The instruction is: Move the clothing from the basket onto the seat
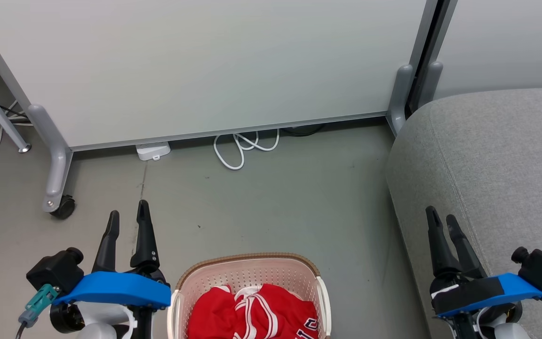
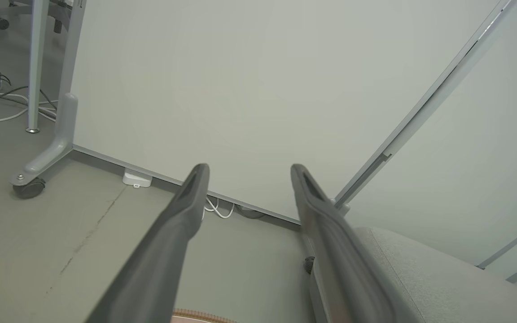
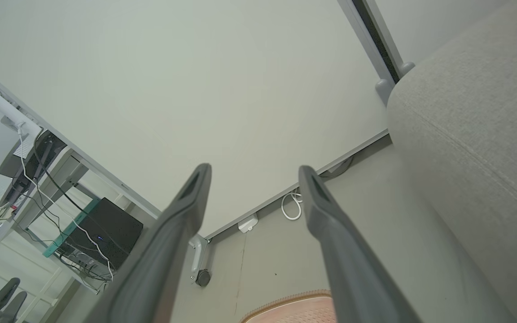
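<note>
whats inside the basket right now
Bright red clothing lies bunched in the basket, with white stripe trim and some dark lettering showing. The fabric covers the basket's bottom, so anything beneath it is hidden, and the near part is cut off by the picture's edge.

Head camera downward; wrist cameras forward, sharing partition (image 2: pixel 240 89) and seat (image 2: pixel 429 273)

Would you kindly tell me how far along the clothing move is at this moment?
Done: nothing; the red clothing lies in the basket, and the seat is bare where visible. In hand: nothing; the left claw and right claw hang open, empty. Left: moving all the clothing onto the seat.
</note>
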